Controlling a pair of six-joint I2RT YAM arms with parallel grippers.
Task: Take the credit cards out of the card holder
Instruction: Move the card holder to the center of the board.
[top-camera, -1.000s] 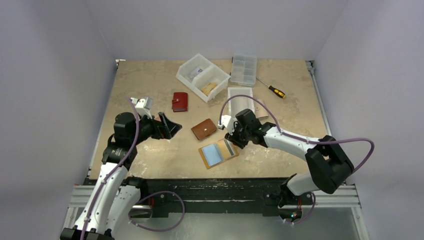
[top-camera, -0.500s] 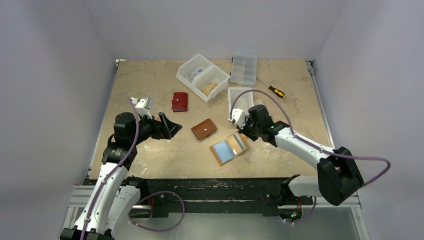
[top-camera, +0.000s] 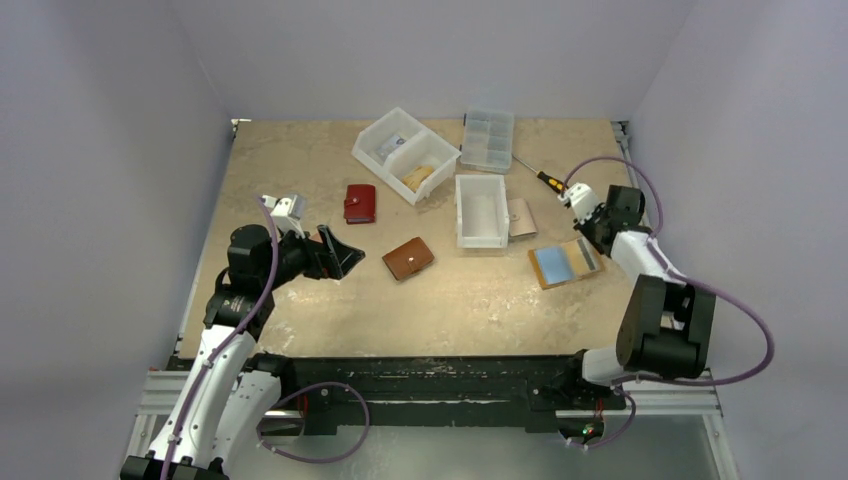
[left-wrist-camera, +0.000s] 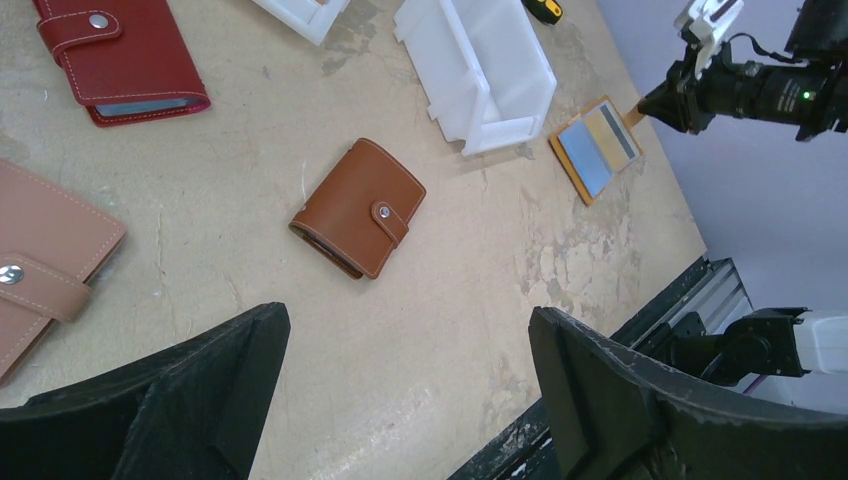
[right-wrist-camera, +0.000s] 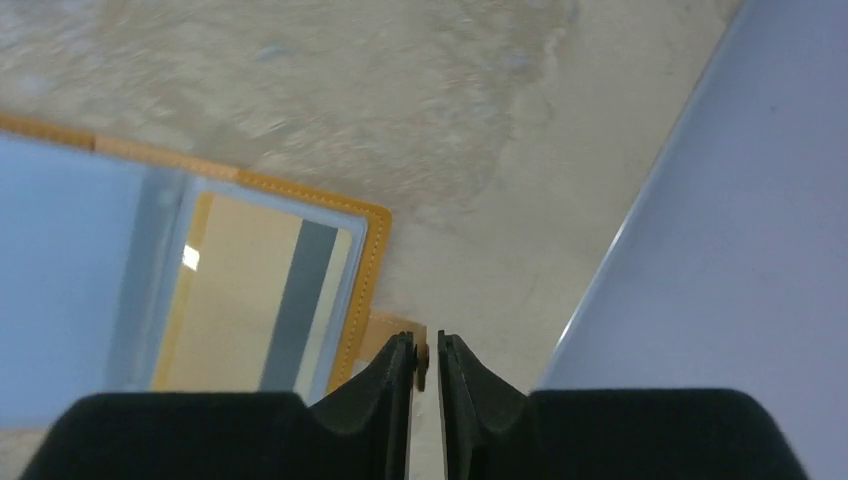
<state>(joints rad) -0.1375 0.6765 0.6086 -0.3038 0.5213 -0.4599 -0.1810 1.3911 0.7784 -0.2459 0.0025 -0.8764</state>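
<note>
The card holder (top-camera: 565, 264) lies open and flat at the table's right side, tan leather with clear sleeves. One sleeve shows a light blue credit card (top-camera: 550, 266), the other a beige card with a grey stripe (top-camera: 584, 257). My right gripper (top-camera: 594, 236) is shut on the holder's snap tab (right-wrist-camera: 392, 330) at its right edge; in the right wrist view the gripper (right-wrist-camera: 425, 345) pinches the tab's button between its fingers. The holder (left-wrist-camera: 597, 150) also shows in the left wrist view. My left gripper (left-wrist-camera: 407, 315) hovers open and empty over the table's left part.
A brown wallet (top-camera: 408, 258), a red wallet (top-camera: 360, 203) and a pink wallet (left-wrist-camera: 40, 260) lie shut. A white tray (top-camera: 481, 210), a small beige wallet (top-camera: 520, 217), a divided bin (top-camera: 405, 153), an organiser box (top-camera: 487, 138) and a screwdriver (top-camera: 545, 178) sit further back. The right wall stands close to the holder.
My right gripper closed on the holder's tab and dragged the open holder from the front middle to the table's right side. The left arm has not moved.
</note>
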